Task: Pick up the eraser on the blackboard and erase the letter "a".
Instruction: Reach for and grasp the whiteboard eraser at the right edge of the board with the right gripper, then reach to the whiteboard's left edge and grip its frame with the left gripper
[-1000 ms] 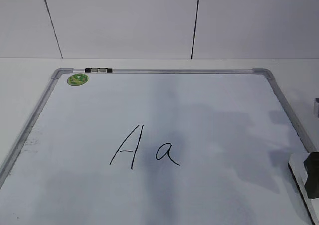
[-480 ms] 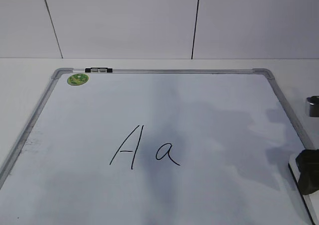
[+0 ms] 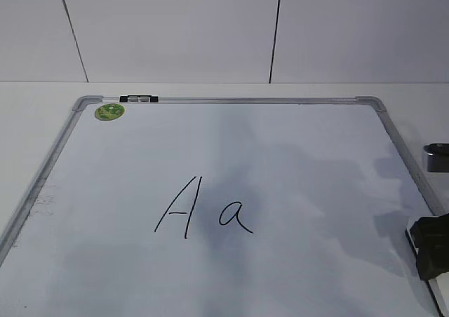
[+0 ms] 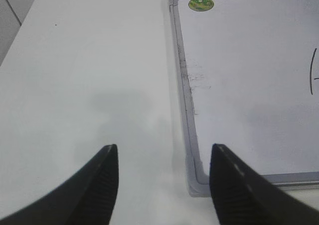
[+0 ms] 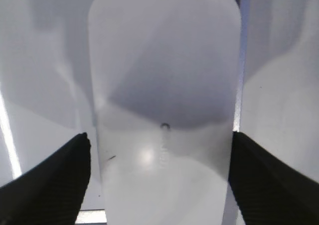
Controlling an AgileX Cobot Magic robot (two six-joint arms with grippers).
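Small black handwritten letter "a" (image 3: 235,217) intact on grey-framed white blackboard (image 3: 231,101). Right gripper (image 5: 159,155) fingers wide apart straddling white rounded plastic eraser (image 5: 164,85), ungripped. Left gripper (image 4: 163,177) fingers apart, empty.

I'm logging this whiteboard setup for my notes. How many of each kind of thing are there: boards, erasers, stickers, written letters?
Boards: 1, the blackboard
Erasers: 1, the eraser, under the right arm
Stickers: 1, the green sticker
Written letters: 2, the capital "A" and the letter "a"
Total: 5
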